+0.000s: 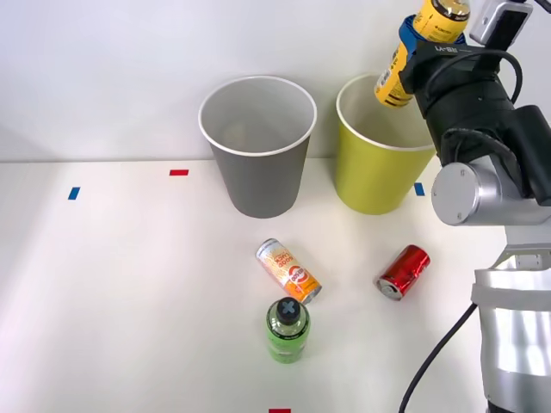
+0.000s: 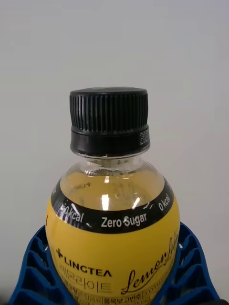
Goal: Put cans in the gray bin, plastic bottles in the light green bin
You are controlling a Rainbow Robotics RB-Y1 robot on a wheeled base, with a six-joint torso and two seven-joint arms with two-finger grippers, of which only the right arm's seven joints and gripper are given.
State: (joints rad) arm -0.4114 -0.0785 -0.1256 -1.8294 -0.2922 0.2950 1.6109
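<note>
Right gripper [image 1: 419, 41]: clamped on our yellow-labelled bottle [image 1: 405, 60], tilted above light green bin [image 1: 379, 172]. Risk: we release off-centre; bottle strikes white rim, bounces out.

yellow-labelled bottle [image 1: 405, 62]: top running off the front view's upper edge; middle hiding behind the blue fingers [image 1: 406, 34]
wrist view label [image 2: 112, 257]: lower part getting cut off

A lab test bench: bare white table [image 1: 129, 284] with coloured tape marks [image 1: 178, 172], plain white wall [image 1: 103, 69].
</note>
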